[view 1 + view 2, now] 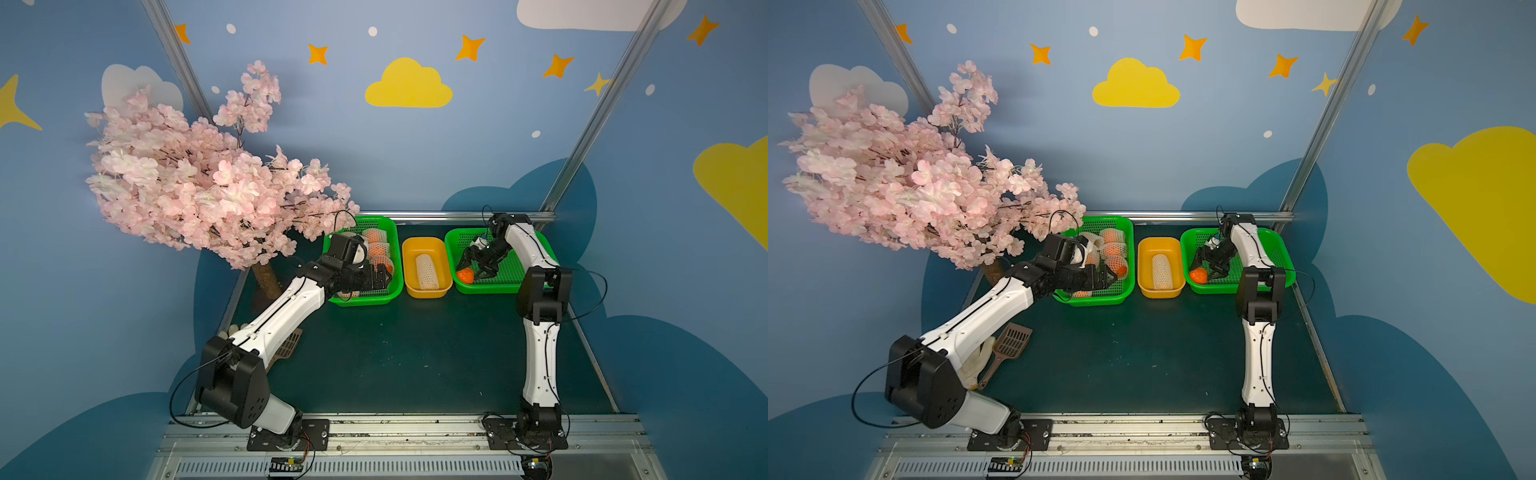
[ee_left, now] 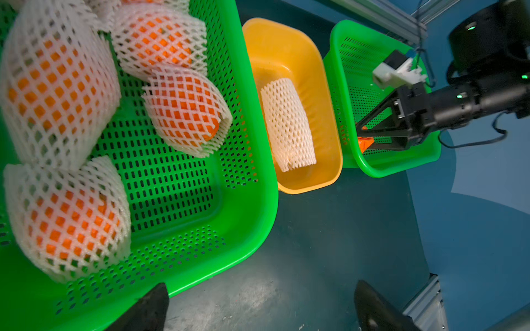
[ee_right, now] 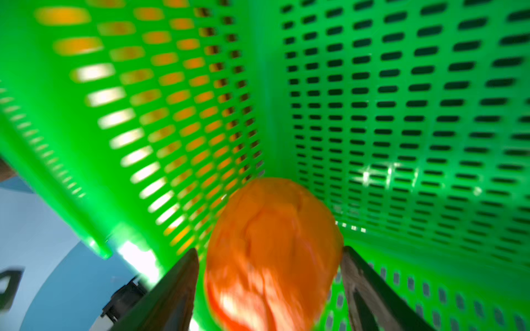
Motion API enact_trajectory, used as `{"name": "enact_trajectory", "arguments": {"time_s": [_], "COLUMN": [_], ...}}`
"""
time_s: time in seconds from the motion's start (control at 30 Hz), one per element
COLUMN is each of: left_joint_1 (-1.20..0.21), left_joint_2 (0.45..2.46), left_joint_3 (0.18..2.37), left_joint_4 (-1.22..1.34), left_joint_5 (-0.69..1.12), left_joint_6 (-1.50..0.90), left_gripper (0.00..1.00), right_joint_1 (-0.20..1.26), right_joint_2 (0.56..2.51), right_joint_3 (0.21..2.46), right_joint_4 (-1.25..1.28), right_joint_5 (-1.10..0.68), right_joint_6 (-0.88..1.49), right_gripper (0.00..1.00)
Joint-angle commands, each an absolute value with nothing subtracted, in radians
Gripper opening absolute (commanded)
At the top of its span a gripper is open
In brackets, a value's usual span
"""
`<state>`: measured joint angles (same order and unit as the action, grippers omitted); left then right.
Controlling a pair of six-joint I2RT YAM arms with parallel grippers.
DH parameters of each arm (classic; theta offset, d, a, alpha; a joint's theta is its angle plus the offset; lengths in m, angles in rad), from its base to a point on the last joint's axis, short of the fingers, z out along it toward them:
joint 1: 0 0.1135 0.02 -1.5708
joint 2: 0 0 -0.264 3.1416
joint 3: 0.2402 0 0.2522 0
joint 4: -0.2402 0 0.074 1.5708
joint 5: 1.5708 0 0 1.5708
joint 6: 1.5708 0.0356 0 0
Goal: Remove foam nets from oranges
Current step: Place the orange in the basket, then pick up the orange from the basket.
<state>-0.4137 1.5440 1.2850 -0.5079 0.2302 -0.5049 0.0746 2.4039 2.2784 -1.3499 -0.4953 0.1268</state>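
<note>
– Right gripper (image 1: 469, 270) stands with jaws apart, one on each side of a bare orange (image 3: 272, 243) low in the right basket (image 1: 509, 269). Why there?
– Sorting, I'd judge: bared fruit goes right, and the empty net (image 2: 286, 126) lies in the tub (image 1: 428, 293) between the two baskets. Jaws straddling the orange look like a set-down to me.
– Is it gripped?
– A green sliver shows beside one finger, so it isn't clamped. Whether the other finger touches the orange, blur hides.
– And the left gripper (image 2: 261, 289)?
– Spread wide and empty, hanging at the edge of the left basket (image 2: 183, 200). I guess it is lined up for the next pick. The netted oranges (image 2: 183, 111) lie in that basket.
– How many?
– Five show in its wrist view, some cut by the frame edge. In both top views the arm covers part of the basket, so there's no sure count.
</note>
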Motion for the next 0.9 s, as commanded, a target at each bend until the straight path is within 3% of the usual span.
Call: {"name": "enact_trajectory", "arguments": {"time_s": [0.0, 0.53, 0.87], "left_joint_1": [-0.407, -0.359, -0.319], "left_joint_2": [1.634, 2.045, 2.156], "left_joint_3": [1.372, 1.696, 1.775], "left_joint_4": [-0.595, -0.639, -0.582], "left_joint_5": [0.275, 0.277, 0.252], "left_joint_6": [-0.573, -0.834, -0.925], "left_gripper": [1.00, 1.00, 1.00], "right_joint_1": [0.074, 0.185, 0.318], "right_joint_2": [2.320, 1.919, 1.716], "right_joint_3": [2.279, 2.120, 1.923], "right_joint_4": [-1.367, -1.377, -1.350], "right_joint_5": [-0.528, -0.488, -0.530], "right_joint_6": [0.109, 0.050, 0.072], "right_gripper": [0.80, 0.81, 0.81]}}
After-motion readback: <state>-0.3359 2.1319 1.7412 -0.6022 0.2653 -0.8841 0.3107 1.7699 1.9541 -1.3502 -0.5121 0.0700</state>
